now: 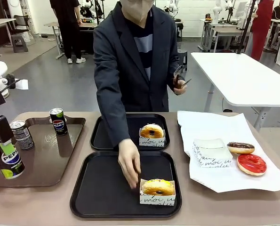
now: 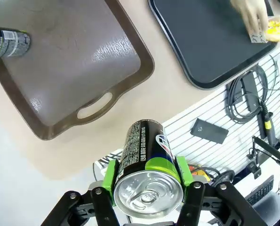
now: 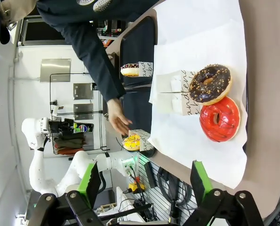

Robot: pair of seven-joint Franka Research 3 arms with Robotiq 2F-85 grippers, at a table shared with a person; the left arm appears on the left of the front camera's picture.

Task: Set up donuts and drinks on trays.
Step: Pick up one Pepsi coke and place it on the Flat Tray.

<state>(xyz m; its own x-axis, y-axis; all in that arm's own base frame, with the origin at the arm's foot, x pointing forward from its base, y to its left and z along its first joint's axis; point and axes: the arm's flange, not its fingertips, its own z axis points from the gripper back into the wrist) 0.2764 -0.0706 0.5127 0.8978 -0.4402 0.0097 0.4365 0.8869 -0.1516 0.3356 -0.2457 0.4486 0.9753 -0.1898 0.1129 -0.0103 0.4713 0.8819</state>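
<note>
My left gripper (image 1: 5, 153) is shut on a black Pepsi can (image 1: 7, 162), held above the left end of the brown tray (image 1: 45, 157); in the left wrist view the green pads (image 2: 112, 175) clamp that can (image 2: 147, 157) just under its silver top. Two other cans (image 1: 59, 121) (image 1: 22, 135) stand on the brown tray. Each of the two black trays (image 1: 102, 188) (image 1: 111, 134) holds a boxed donut, the near one yellow, the far one chocolate. The person's hand (image 1: 129, 165) touches the near box. My right gripper (image 3: 147, 188) hangs open off to the side of the white paper.
On the white paper sheet (image 1: 210, 127) at the right lie an empty white box (image 1: 211, 153), a chocolate donut (image 1: 240, 148) and a red donut (image 1: 252, 164). The person leans across both black trays from the far side, holding tongs in the other hand (image 1: 180, 84).
</note>
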